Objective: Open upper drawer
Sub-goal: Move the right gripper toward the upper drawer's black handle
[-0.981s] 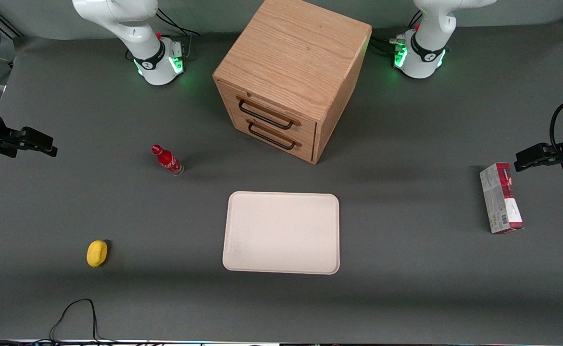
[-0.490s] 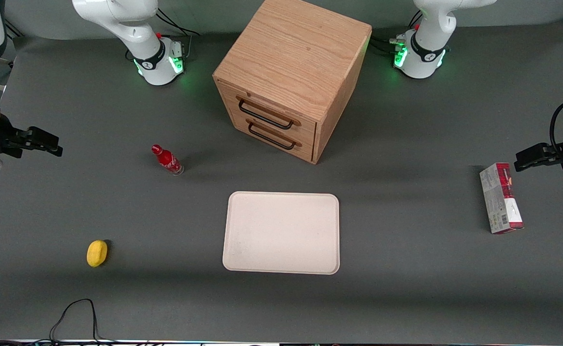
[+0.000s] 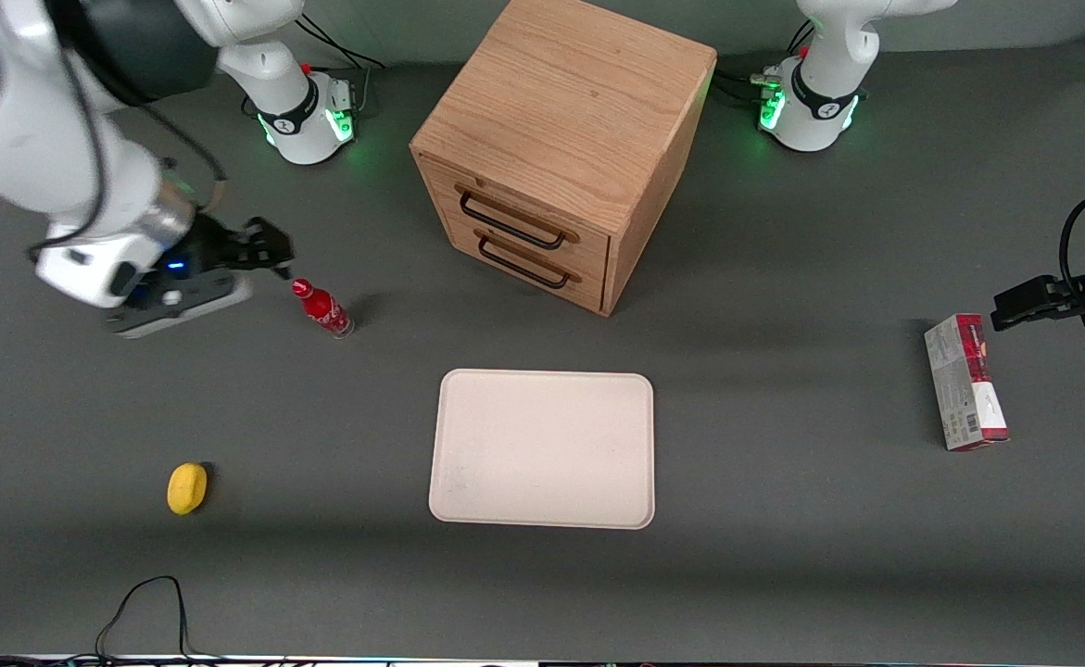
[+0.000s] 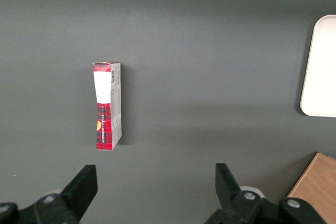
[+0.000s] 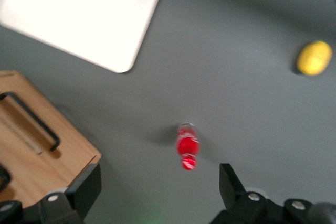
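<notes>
Oak upper drawer (image 3: 514,220) sits fully closed, handle untouched; the spread, empty pincer (image 3: 264,248) hovers above the red bottle (image 3: 322,308), well apart from it

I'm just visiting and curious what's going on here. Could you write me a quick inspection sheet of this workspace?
Surface: dark grey table, flat.
Job's things: upper drawer shut, in oak cabinet; lower drawer shut too.
Clutter: red bottle upright; yellow lemon-like object; cream tray; red-and-white carton lying toward the parked arm's end.
Grippers: pincer open, above the table beside the bottle, holding nothing.
Cables: black cable at the table's near edge.
Surroundings: nothing seen.
</notes>
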{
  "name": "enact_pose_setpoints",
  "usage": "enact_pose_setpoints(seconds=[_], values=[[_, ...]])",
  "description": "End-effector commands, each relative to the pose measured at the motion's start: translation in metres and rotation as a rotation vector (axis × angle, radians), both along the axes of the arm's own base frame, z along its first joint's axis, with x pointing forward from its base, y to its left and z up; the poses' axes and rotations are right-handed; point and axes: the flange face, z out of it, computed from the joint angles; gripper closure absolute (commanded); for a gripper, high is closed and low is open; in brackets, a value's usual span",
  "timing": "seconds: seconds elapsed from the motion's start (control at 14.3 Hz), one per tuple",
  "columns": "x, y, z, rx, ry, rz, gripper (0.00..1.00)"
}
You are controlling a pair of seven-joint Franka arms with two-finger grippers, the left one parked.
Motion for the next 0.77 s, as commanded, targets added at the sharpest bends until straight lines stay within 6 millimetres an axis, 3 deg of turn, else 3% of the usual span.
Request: enact_pose_setpoints(seconds=[0.0,0.35,0.7], values=[[-0.008,0.069,-0.016,0.006,0.028,0.096,0.00],[-0.049,0.167,-0.039,-0.006,0.040,0.263,0.00],[-0.083,0.211,-0.040,0.000,0.031,0.353,0.00]])
